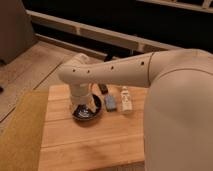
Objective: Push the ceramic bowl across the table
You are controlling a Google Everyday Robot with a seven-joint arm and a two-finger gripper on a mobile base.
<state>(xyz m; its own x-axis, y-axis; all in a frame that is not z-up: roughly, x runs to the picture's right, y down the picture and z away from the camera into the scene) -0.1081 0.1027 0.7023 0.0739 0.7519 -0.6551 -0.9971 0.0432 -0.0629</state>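
The ceramic bowl (86,113) is a small dark glossy bowl with pale glints inside. It sits on the light wooden plank table (90,145), toward its far middle. My gripper (82,103) hangs from the pale arm straight down over the bowl, its lower end well above the bowl. The wrist hides the bowl's back part.
A dark oblong object (103,88), a grey-blue object (110,103) and a small white bottle (125,98) lie just right of the bowl. A yellowish-green mat (20,130) lies left of the table. My large pale arm body (180,110) covers the right side.
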